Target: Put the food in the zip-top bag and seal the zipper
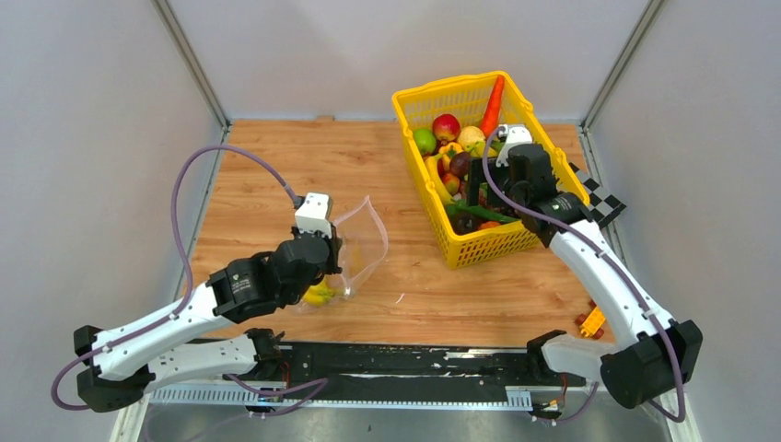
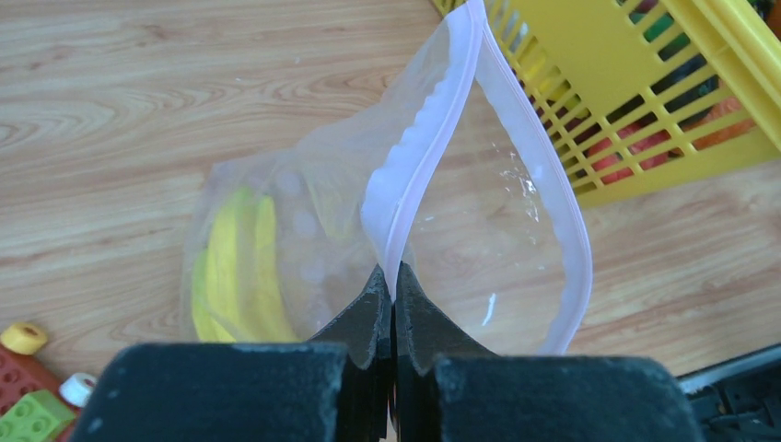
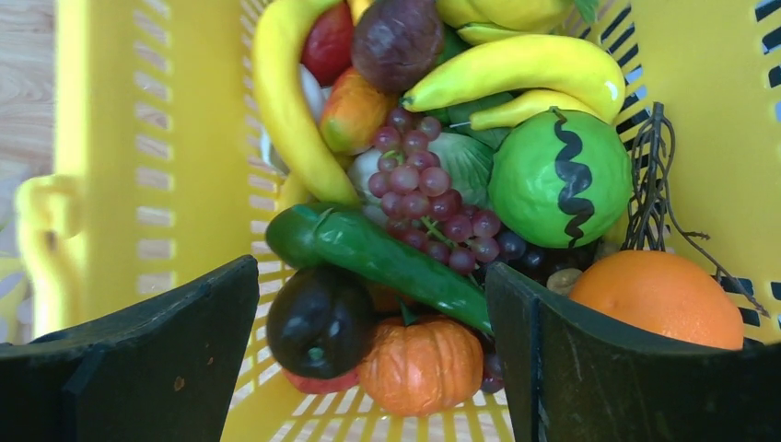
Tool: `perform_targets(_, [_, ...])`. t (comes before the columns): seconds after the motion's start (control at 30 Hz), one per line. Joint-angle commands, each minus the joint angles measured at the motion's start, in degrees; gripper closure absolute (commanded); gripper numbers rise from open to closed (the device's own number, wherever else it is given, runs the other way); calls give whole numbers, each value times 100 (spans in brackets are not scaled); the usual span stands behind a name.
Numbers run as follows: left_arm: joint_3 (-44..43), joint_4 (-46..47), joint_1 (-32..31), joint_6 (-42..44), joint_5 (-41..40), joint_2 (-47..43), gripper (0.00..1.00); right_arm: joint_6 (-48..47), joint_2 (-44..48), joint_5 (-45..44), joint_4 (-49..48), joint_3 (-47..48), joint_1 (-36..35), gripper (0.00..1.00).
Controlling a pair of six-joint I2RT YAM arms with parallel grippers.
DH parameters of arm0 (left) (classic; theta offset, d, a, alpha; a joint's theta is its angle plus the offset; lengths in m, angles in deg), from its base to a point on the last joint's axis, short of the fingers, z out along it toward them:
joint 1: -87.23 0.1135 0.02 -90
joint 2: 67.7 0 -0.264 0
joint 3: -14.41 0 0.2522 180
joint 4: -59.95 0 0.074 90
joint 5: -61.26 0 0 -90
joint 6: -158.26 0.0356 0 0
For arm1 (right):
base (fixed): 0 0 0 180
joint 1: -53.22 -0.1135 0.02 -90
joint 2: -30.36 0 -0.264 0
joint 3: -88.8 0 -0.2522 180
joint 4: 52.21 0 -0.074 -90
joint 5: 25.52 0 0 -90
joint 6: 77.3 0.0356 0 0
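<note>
Food (image 3: 424, 193) fills the yellow basket (image 3: 700, 110) under the right pincer (image 3: 368, 299), spread wide to grab. The left pincer (image 2: 393, 276) pinches the zip-top bag (image 2: 488, 230) by its edge above the table (image 2: 138, 92), so its mouth gapes.

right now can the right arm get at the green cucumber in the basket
Probably yes: the right hand hangs open over the yellow basket, and the cucumber lies atop the pile between its fingers, largely uncovered.
</note>
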Motion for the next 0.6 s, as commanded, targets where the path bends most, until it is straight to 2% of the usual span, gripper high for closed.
perform_targets(0.0, [215,684,-6,-60,502,-81,100,23,-318,90,-465,26,282,8])
perform_targets(0.13, [378,873,-11,-141,726,-40,100,-217,-853,198,-648,407,553,12])
perform_targets(0.27, [506,1099,-4,-215,899,-49,100,-1116,-1455,-117,-1214,747,723,28])
perform_targets(0.47, [654,1101,-4,-301,964,-153,100,-2259,-2190,107,-1511,1292,965,36])
perform_targets(0.57, [714,1122,-4,-313,929,-207,100,-2663,-2507,631,-1657,1475,1121,36])
